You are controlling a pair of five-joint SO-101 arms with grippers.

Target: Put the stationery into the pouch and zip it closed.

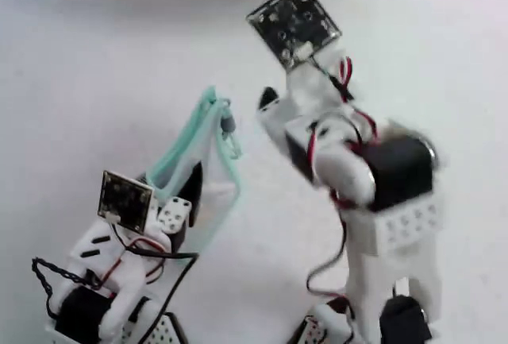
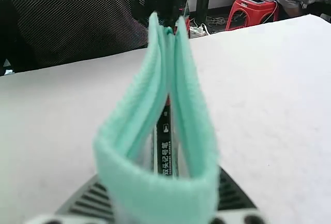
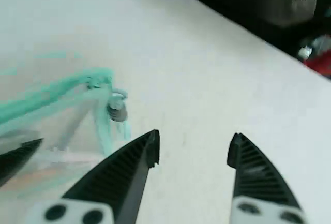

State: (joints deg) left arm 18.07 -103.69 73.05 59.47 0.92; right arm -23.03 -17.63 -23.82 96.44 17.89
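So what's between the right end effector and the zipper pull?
Bare table separates the end effector from the zipper pull, per the right wrist view.

Mint-edged pouch (image 1: pixel 208 147) upright, open; probably marker (image 2: pixel 165 146) inside.

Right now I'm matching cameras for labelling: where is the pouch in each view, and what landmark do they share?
High view: pouch left of centre on the table.
Left wrist view: pouch in the middle, running away from the camera.
Right wrist view: pouch beside the open right gripper.
Landmark: the zip pull at the pouch's tip, in the high and right wrist views.
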